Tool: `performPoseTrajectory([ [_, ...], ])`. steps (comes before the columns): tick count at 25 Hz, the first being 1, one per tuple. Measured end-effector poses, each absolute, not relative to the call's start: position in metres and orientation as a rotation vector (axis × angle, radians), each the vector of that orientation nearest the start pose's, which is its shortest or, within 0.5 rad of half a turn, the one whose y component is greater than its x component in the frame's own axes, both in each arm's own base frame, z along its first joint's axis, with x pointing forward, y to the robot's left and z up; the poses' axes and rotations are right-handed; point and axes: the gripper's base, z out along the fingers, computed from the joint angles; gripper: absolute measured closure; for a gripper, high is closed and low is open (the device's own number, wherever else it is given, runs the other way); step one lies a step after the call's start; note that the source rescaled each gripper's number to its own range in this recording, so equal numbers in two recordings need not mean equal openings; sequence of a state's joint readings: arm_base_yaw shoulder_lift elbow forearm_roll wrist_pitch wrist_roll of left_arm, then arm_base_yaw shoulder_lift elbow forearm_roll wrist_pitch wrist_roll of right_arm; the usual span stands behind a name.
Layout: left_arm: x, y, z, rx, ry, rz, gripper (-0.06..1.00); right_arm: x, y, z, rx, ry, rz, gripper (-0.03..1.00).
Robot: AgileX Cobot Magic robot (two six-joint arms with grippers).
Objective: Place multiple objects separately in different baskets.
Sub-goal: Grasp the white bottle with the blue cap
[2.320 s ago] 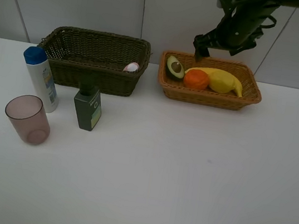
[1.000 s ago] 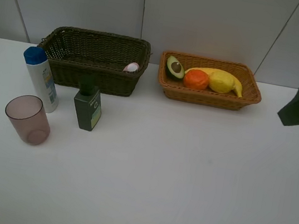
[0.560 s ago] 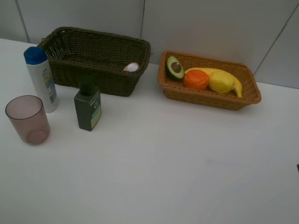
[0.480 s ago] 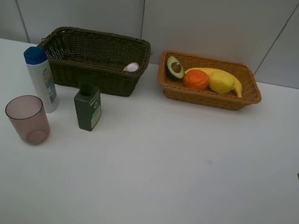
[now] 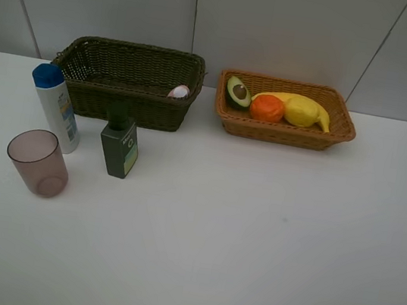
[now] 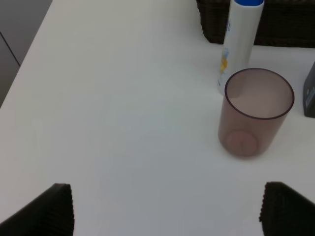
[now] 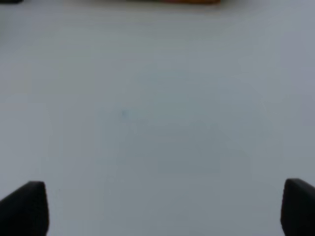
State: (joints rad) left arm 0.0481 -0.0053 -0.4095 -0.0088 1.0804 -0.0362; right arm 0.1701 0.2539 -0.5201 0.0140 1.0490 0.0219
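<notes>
scanning from the near edge: bare white table [image 5: 248, 266] up front, and neither arm shows in the high view. first things met, on the left side: translucent mauve cup [image 5: 37, 162], upright. beyond it, dark green square bottle [image 5: 118, 146] and white blue-capped bottle [image 5: 55, 109], both upright, near one another but apart, just in front of the dark olive-brown basket [image 5: 126, 103]. these three are not yet binned. farther back, inside that basket, only a pale rounded bit of the pink white-capped bottle [image 5: 179, 91] shows at its right end. orange-tan basket [image 5: 283, 132] beside it holds avocado half [image 5: 238, 92], orange [image 5: 267, 107], yellow lemon [image 5: 300, 111] and banana [image 5: 322, 120], packed close together. judgement: fruit side done, bottle side one of four, so a bit past halfway; the leftover work looks like the left arm's. pose: left gripper [image 6: 167, 211] hangs over the table's left front, jaws spread full wide with nothing between them, cup ahead and somewhat off-centre, white bottle behind it. right gripper [image 7: 162, 209] likewise wide and empty above bare table, with a sliver of the orange-tan basket at the far edge of its view.
</notes>
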Motion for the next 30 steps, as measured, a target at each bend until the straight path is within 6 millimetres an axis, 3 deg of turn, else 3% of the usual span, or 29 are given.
performPoseTrajectory([
  [11,0.003,-0.001,0.250,-0.091,2.147,-0.004,-0.06,-0.005,0.001,0.284,0.025,2.015,0.029,-0.03],
  [30,0.003,-0.001,0.250,-0.091,2.147,-0.004,-0.06,-0.007,0.000,0.283,0.017,2.005,0.008,-0.03],
])
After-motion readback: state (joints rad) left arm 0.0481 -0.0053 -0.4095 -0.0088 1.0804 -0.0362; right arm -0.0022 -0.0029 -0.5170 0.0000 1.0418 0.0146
